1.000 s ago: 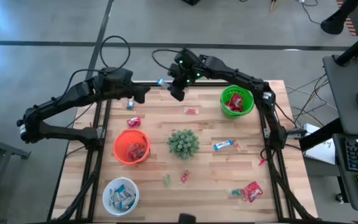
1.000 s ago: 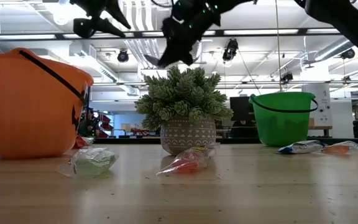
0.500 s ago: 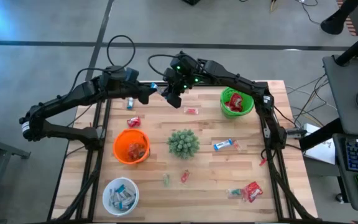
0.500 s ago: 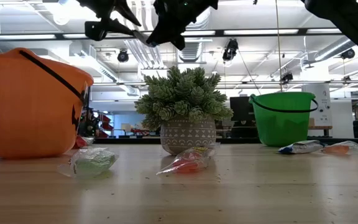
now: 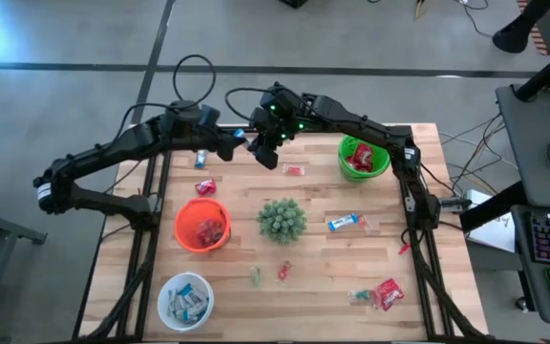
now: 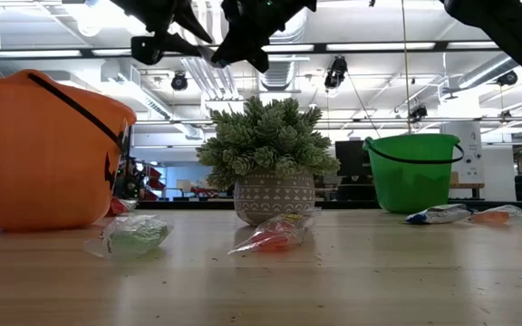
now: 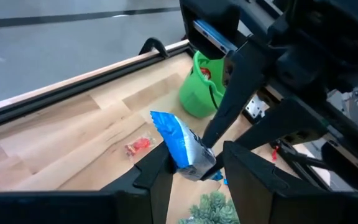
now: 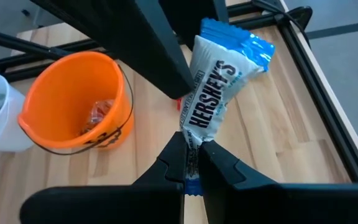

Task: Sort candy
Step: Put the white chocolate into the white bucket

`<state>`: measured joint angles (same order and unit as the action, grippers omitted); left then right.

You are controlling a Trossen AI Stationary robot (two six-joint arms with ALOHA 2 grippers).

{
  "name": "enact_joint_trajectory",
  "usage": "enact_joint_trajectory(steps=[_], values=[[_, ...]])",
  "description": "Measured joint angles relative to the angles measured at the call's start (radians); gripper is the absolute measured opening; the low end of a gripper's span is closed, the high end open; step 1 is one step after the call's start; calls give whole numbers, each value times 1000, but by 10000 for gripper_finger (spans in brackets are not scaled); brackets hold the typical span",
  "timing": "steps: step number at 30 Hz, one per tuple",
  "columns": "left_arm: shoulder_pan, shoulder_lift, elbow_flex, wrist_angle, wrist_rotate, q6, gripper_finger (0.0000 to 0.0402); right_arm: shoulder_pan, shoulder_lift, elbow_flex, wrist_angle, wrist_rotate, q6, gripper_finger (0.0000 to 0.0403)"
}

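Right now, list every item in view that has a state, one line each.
Right gripper: shut on the blue-and-white bar, above the table's far edge.
Blue-and-white bar: held aloft between both grippers.
Left gripper: open, fingers on either side of the bar.
Green bucket: upright, red packets inside.
Orange bucket: upright, some candy inside.
White bowl: upright, blue-and-white bars inside.
Potted plant: upright, mid-table.
Loose candy: scattered on the table.

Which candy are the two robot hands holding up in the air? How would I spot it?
Look at the far edge of the wooden table, where the two dark arms meet above it. The right gripper is shut on one end of a blue-and-white bar, and the left gripper reaches in around its other end. It is the only candy off the table, and its white wrapper says HERSHEY'S.
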<state>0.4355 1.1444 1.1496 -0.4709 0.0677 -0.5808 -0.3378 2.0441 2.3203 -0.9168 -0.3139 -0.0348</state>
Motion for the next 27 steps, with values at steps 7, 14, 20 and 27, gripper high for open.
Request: enact_joint_trajectory(steps=[7,14,20,27], values=[[0,16,0,-1,2,61,82,0,0,0,-21,0,-15,13],[0,16,0,0,5,136,12,0,0,0,-22,0,-29,13],[0,15,0,3,21,150,4,0,0,11,-29,-1,-34,13],[0,14,2,5,21,150,2,0,-2,28,-32,-1,-41,64]])
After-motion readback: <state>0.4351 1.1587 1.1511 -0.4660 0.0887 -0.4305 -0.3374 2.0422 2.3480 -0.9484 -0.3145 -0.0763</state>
